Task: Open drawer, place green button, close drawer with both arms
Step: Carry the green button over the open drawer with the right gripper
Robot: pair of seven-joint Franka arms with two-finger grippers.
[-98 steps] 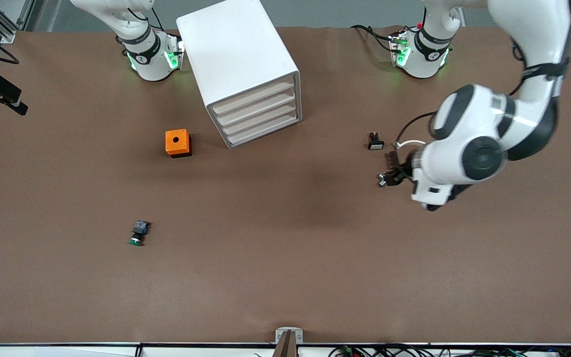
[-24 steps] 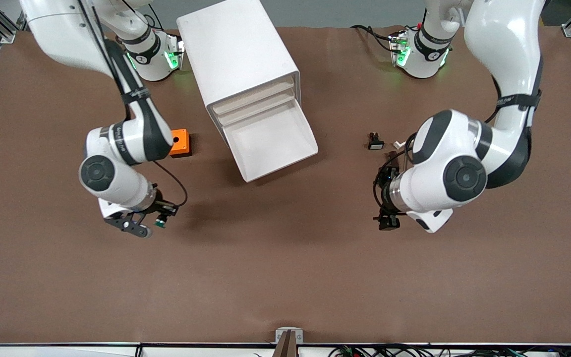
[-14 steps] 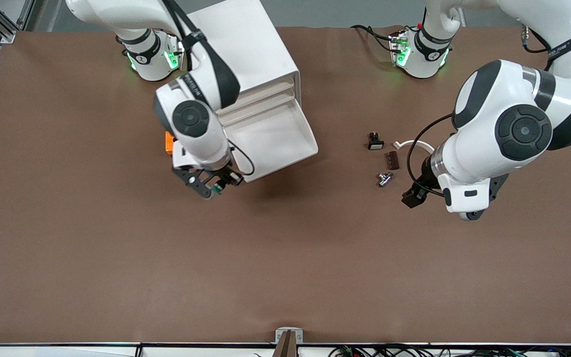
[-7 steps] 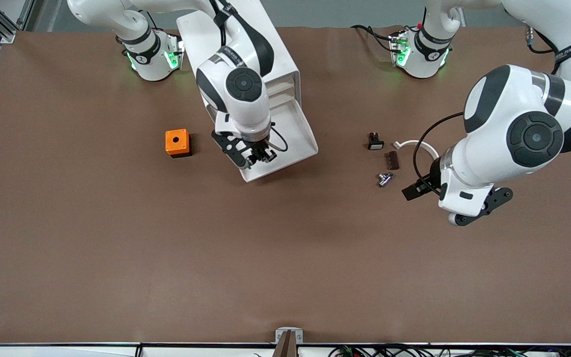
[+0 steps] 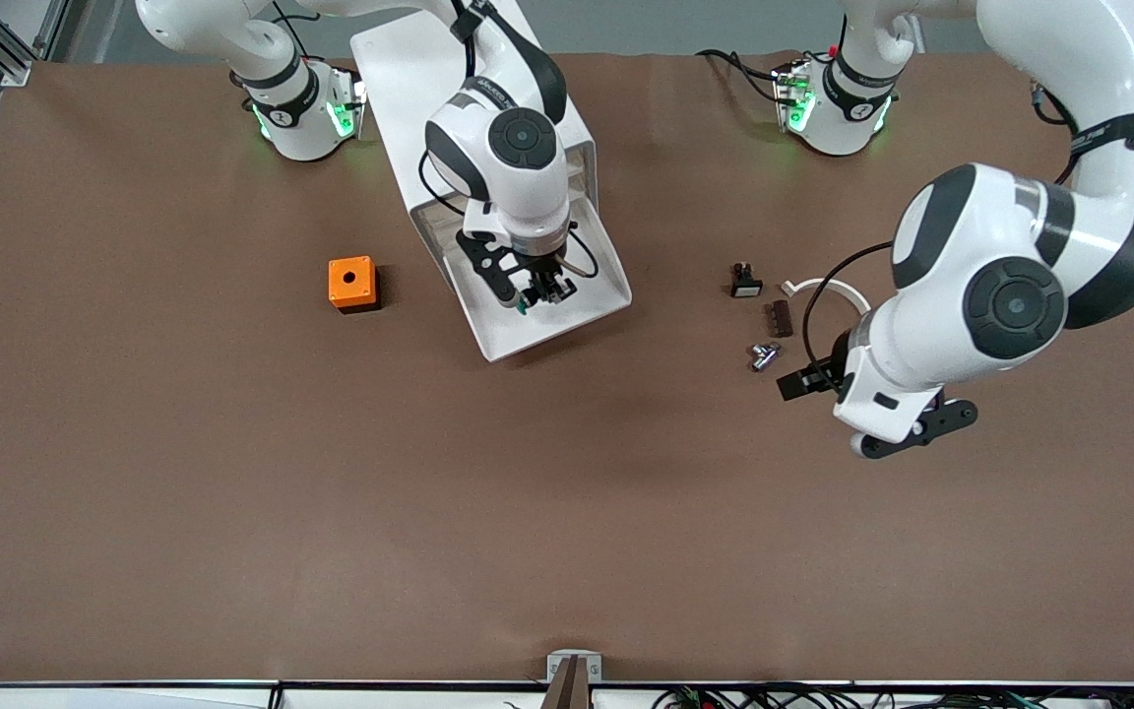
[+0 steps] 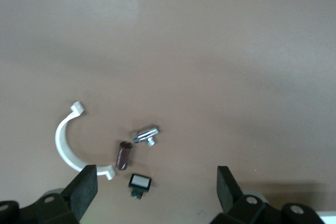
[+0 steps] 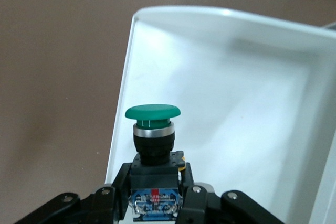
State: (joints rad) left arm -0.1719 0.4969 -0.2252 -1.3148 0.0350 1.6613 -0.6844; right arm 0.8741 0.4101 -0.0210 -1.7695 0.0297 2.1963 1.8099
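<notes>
Hovering over the pulled-out drawer, right gripper pinching the button, left gripper spread above small parts.

One camera hangs high across from the two arm bases, looking steeply down on the whole brown table. The left wrist camera looks straight down from some height at a curved white plastic clip, shared with the overhead. The right wrist camera sits close over the pulled-out white plastic tray drawer, also shared.
</notes>
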